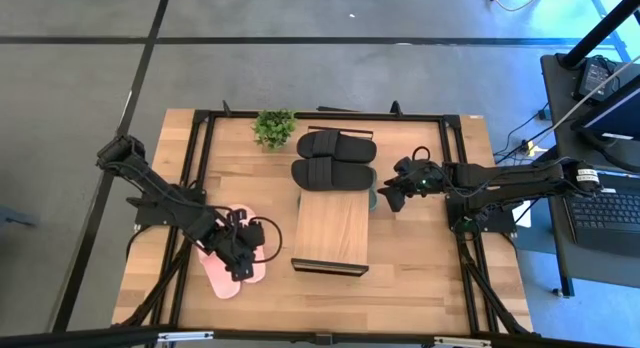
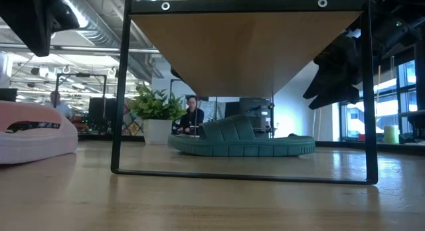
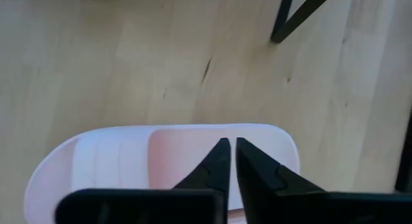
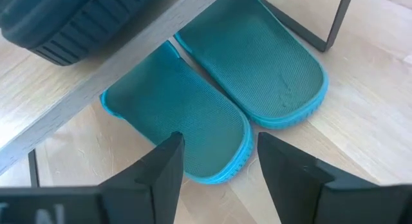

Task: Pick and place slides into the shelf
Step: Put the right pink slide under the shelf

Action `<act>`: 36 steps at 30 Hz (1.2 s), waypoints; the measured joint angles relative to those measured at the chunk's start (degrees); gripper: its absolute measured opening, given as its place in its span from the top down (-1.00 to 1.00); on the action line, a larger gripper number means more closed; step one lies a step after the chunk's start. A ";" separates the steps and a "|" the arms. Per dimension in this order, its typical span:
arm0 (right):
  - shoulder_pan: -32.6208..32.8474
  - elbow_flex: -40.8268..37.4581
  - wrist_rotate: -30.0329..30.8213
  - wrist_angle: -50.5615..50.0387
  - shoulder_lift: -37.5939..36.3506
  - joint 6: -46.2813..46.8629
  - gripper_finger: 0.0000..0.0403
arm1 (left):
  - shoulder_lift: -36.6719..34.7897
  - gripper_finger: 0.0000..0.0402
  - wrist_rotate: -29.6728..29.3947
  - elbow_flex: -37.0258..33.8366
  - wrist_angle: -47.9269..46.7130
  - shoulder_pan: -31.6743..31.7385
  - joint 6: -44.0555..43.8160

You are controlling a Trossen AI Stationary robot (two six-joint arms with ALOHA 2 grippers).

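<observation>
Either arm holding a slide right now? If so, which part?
Nothing visibly held. Left gripper sits over the pink slide, fingers almost together, with nothing seen between them. Right gripper is open above the green slides, not gripping.

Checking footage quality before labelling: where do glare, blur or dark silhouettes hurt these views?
Low view: bright windows leave the right gripper a dark silhouette, and the pink slide is soft. Left wrist view: the pink slide looks washed out. High view: evenly lit.
</observation>
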 joint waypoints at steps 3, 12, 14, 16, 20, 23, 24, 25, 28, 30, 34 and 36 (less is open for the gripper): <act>0.00 0.00 0.00 -0.01 0.00 -0.05 0.01 | 0.02 0.73 -0.01 0.00 -0.14 0.02 0.04; 0.00 0.00 0.02 -0.87 0.02 -1.25 0.01 | 0.02 0.14 -0.05 0.00 -5.21 0.05 0.01; 0.00 0.00 0.02 -0.87 0.02 -1.25 0.01 | 0.02 0.09 1.53 -0.01 -8.74 0.40 -1.32; 0.00 0.00 0.02 -0.87 0.02 -1.25 0.01 | 0.10 0.07 2.20 -0.40 -11.30 0.48 -4.17; 0.00 0.00 0.61 -0.87 0.02 -1.25 0.01 | 0.36 0.06 1.97 -3.16 -11.15 0.15 -5.95; 0.00 0.00 0.88 -0.85 0.02 -1.20 0.01 | 1.01 0.06 1.99 -5.04 -9.16 0.06 -5.96; 0.00 0.00 0.90 -0.83 0.02 -1.20 0.01 | 1.40 0.06 1.96 -5.46 -9.37 0.07 -6.00; 0.00 0.00 0.90 -0.83 0.02 -1.20 0.01 | 2.01 0.06 1.95 -5.99 -9.31 0.07 -6.01; 0.00 0.00 0.94 -0.79 0.02 -1.18 0.01 | 4.05 0.06 1.14 -7.52 -9.80 0.32 -6.05; 0.00 0.00 1.03 -0.73 0.02 -1.11 0.01 | 5.75 0.06 0.33 -8.23 -9.72 0.65 -6.10; 0.00 0.00 1.03 -0.68 0.02 0.15 0.01 | 8.59 0.06 -0.02 -8.59 -9.39 1.43 -5.97; 0.00 0.00 1.03 -0.68 0.02 0.26 0.01 | 9.26 0.06 -0.02 -8.59 -9.26 1.55 -5.97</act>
